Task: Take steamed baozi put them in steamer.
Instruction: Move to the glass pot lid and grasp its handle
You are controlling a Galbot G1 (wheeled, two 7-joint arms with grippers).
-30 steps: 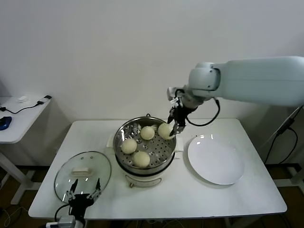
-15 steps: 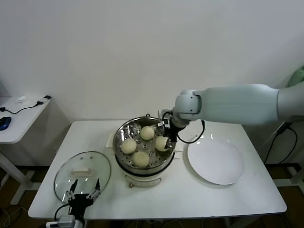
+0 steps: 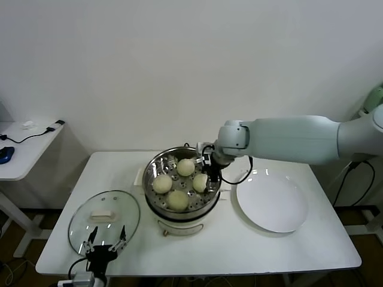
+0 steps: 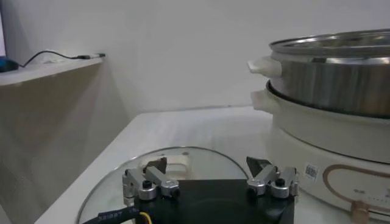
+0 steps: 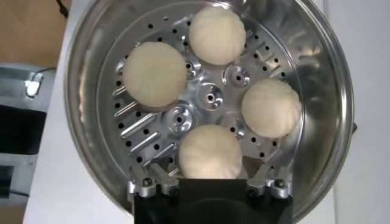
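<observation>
White desk (image 3: 239,239) w/ the steamer (image 3: 157,164) standing upright; right hand (image 3: 207,177) sits open inside its rim, fingers (image 5: 150,182) either side of the nearest baozi (image 5: 211,152), not clamping it. Right wrist view alone shows all four buns resting domes-up on the perforated tray, other three beyond the hand. Left hand (image 3: 106,242) hangs open over the glass lid (image 3: 90,212), well away from the steamer.

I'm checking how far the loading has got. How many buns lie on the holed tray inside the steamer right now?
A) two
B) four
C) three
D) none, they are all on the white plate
B: four buns rest on the tray of the steamer, spaced around its middle, and the white plate beside it is bare.
</observation>
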